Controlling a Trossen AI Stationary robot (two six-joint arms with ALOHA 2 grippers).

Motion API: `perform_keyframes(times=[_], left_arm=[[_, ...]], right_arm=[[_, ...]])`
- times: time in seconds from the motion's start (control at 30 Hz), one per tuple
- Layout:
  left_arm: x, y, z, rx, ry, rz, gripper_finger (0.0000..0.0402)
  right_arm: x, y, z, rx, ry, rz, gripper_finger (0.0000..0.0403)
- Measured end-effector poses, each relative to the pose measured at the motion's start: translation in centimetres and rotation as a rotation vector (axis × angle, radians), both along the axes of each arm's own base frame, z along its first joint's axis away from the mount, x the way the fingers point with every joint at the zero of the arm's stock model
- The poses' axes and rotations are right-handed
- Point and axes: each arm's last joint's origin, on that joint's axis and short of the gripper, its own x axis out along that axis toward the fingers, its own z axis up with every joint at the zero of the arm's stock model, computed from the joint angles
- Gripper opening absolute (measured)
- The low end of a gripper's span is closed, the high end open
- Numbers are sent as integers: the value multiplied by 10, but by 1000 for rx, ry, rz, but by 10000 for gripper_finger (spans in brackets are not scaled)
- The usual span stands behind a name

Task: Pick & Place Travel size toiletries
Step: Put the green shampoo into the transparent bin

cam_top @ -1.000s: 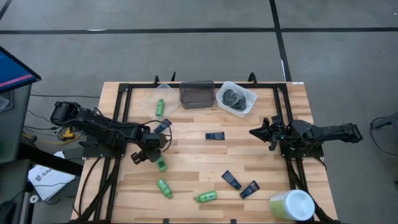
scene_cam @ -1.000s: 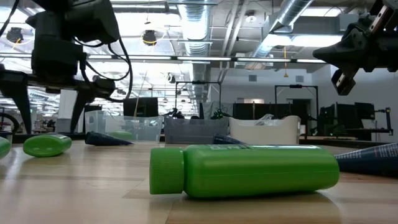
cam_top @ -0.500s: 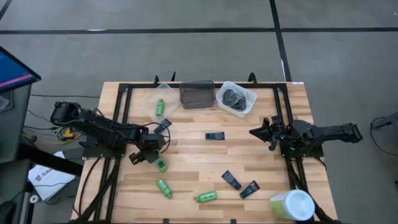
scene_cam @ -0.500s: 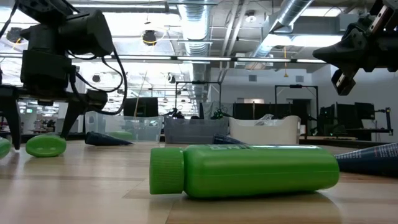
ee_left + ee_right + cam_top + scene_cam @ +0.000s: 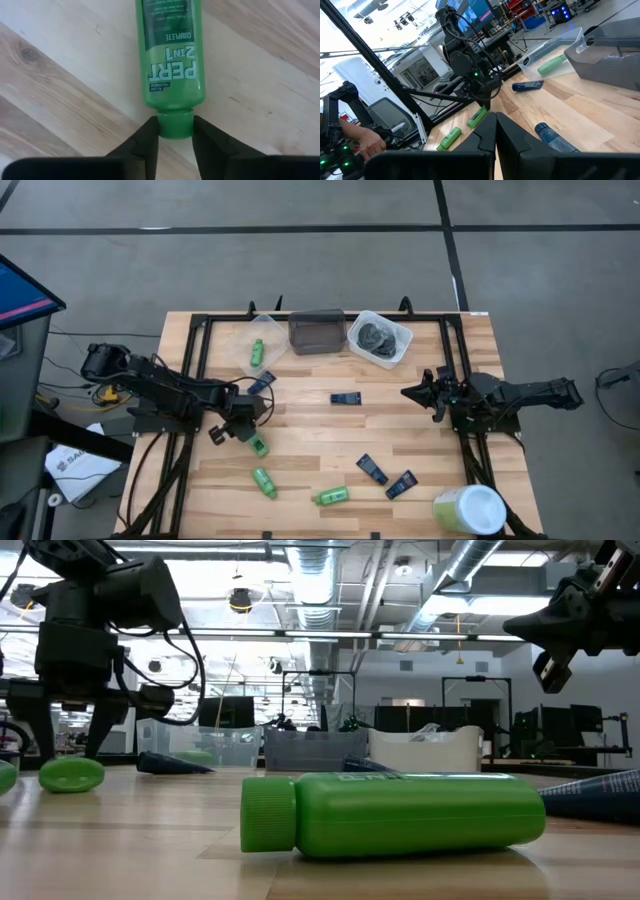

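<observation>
Closing in on a green bottle [image 5: 172, 60], the left gripper [image 5: 243, 432] is low over the counter [image 5: 310, 445], and this looks like the grasping step of the task. In the left wrist view the two jaws stand on either side of the bottle's cap [image 5: 175, 124], open only about as wide as the cap; I cannot tell if they already press on it. The bottle lies flat on the wood, in front of the clear tub [image 5: 258, 340] and well apart from it. That tub already has one green bottle [image 5: 257, 352] inside. Beside the clear tub stand a dark tub [image 5: 316, 331] and then a white tub [image 5: 381, 340] with dark grey lumps in it.

Other items are not yet sorted: two more green bottles [image 5: 263, 481] further from the clear tub, and several blue sachets [image 5: 346, 398] spread over the counter.

The right gripper [image 5: 418, 393] waits in the air in front of the white tub, with its jaws together and nothing between them.

I think the next move needs a firm squeeze on the cap, then a lift and a carry to the clear tub. The cap is narrow and round, so the bottle may swing or slip.
</observation>
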Motion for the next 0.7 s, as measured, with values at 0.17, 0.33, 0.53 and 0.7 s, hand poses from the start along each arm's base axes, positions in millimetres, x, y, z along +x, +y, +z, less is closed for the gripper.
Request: perform_keyframes(times=[0.17, 0.33, 0.53, 0.7], left_arm=[[2, 0, 1, -11, -12, 63, 97], [3, 2, 1, 35, -16, 217, 95], [16, 7, 13, 59, -86, 464, 92], [28, 18, 27, 106, -184, 743, 92]], right_arm=[[0, 0, 0, 0, 0, 0, 0], [0, 0, 0, 0, 0, 0, 0], [0, 0, 0, 0, 1, 0, 0], [0, 0, 0, 0, 0, 0, 0]])
